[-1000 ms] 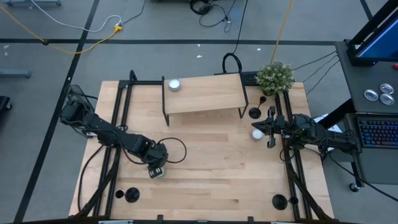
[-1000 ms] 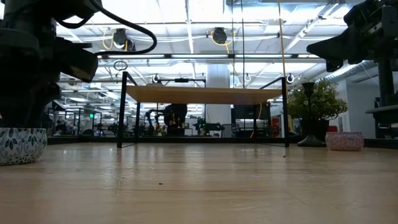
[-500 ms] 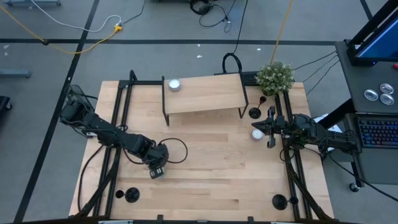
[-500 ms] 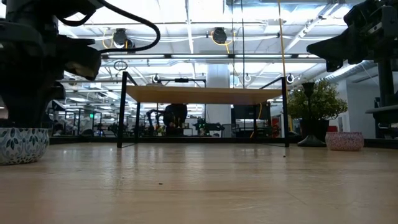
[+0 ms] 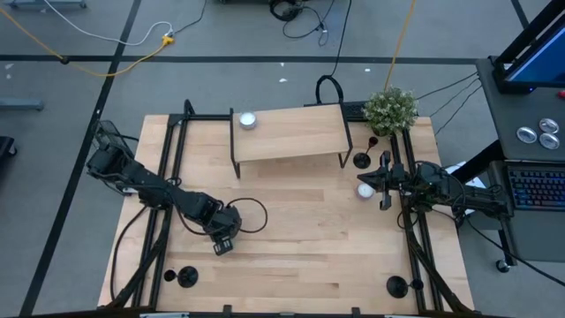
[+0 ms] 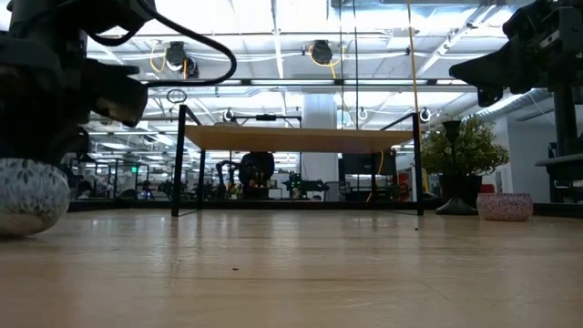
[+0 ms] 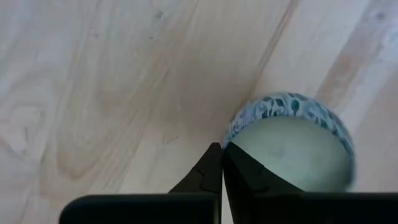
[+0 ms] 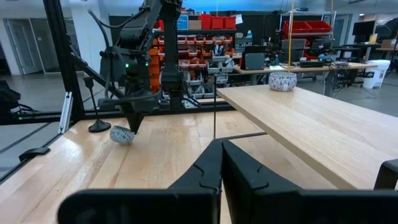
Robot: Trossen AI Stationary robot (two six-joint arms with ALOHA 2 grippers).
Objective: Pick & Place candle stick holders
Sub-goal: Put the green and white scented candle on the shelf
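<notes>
A small leaf-patterned candle cup (image 7: 292,149) sits tilted at the table's near left, with my left gripper (image 7: 222,149) shut on its rim. The low view shows the cup (image 6: 32,196) with its rounded underside turned toward the camera. Black candle stick holders stand at the near left (image 5: 187,276), at the near right (image 5: 396,285) and beside the shelf's right leg (image 5: 362,161). My right gripper (image 5: 371,180) waits shut at the table's right, next to a pink cup (image 5: 365,190). My left gripper pinches the cup's rim (image 7: 229,138) at one spot, one finger inside the cup and one outside. The fingers come from above, pointing down. The cup (image 8: 122,134) hangs tilted below them; whether its lower edge rests on the table, I cannot tell.
A low wooden shelf (image 5: 291,134) on black legs stands at the far middle with a white cup (image 5: 247,120) on its left end. A potted plant (image 5: 390,109) is at the far right corner. Bare wood lies between the two arms.
My left gripper has shut on the patterned cup's rim. The cup, which stood upright on the table a second ago, has tipped and now shows its underside in the low view.
</notes>
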